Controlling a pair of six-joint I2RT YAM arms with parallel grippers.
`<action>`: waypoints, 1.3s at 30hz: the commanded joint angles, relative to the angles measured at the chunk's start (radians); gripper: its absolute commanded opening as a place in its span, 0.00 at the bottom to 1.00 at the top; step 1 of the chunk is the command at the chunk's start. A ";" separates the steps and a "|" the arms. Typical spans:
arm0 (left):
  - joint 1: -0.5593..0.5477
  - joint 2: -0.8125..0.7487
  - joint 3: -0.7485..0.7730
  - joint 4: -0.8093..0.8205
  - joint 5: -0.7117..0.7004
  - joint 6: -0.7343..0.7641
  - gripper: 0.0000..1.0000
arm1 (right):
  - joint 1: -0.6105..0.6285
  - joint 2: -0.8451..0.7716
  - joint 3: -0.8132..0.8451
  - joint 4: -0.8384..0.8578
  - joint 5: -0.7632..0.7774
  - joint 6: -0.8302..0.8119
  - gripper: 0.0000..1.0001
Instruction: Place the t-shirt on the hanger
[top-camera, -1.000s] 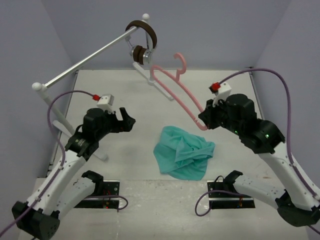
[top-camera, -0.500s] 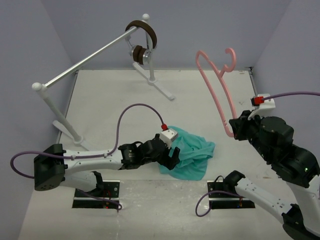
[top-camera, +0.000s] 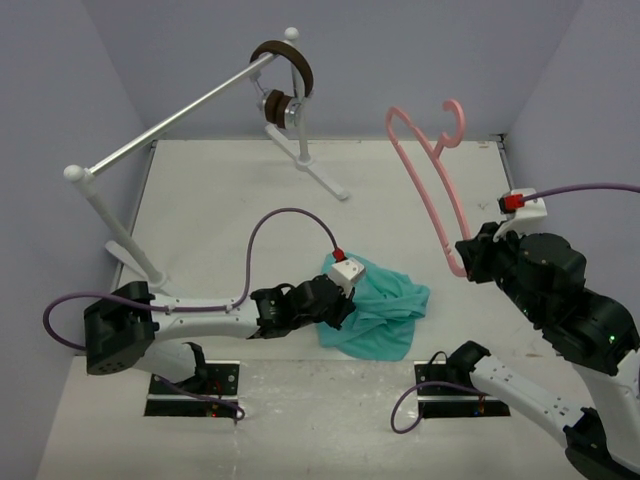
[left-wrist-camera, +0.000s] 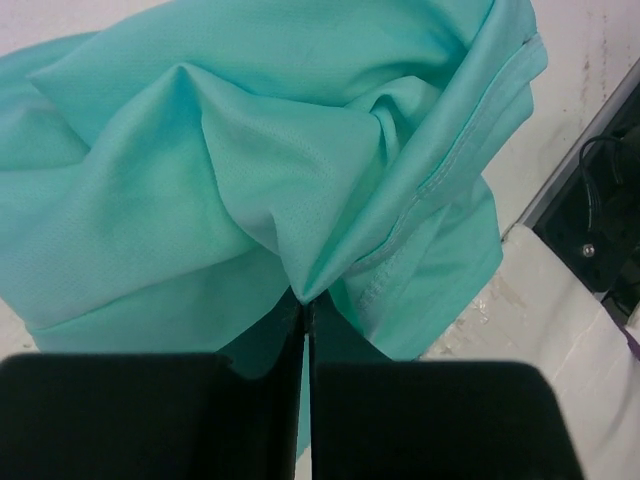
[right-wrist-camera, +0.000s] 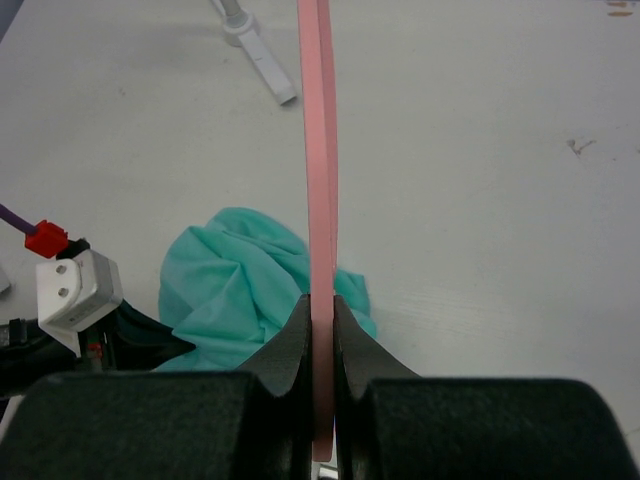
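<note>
The teal t-shirt (top-camera: 385, 310) lies crumpled on the table near the front middle. My left gripper (top-camera: 345, 305) reaches in low from the left and is shut on a pinched fold of its fabric (left-wrist-camera: 305, 285); the shirt (left-wrist-camera: 250, 160) fills the left wrist view. The pink hanger (top-camera: 430, 185) is held up in the air at the right, hook at the top. My right gripper (top-camera: 462, 262) is shut on its lower end, and in the right wrist view the pink bar (right-wrist-camera: 320, 150) runs straight up from between the fingers (right-wrist-camera: 290, 340). The shirt (right-wrist-camera: 240, 285) lies below it.
A silver rail (top-camera: 170, 125) on white stands crosses the back left, with brown headphones (top-camera: 285, 80) hung at its far end. Its foot (top-camera: 320, 180) rests on the table's back middle. Walls close in the table on three sides. Arm base plates (top-camera: 195, 385) sit at the near edge.
My left arm swung from the left side down to the t-shirt and its gripper closed on a fold. My right arm lifted the hanger up and to the right, then held nearly still.
</note>
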 joint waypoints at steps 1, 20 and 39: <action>0.002 0.007 0.083 -0.008 -0.111 0.021 0.00 | 0.000 -0.012 0.000 0.020 -0.076 -0.034 0.00; 0.484 0.201 0.690 -0.508 -0.016 0.211 0.00 | 0.002 -0.022 0.171 -0.195 -0.382 -0.107 0.00; 0.598 0.324 0.950 -0.687 -0.045 0.243 0.00 | 0.002 0.027 0.096 -0.271 -0.306 -0.046 0.00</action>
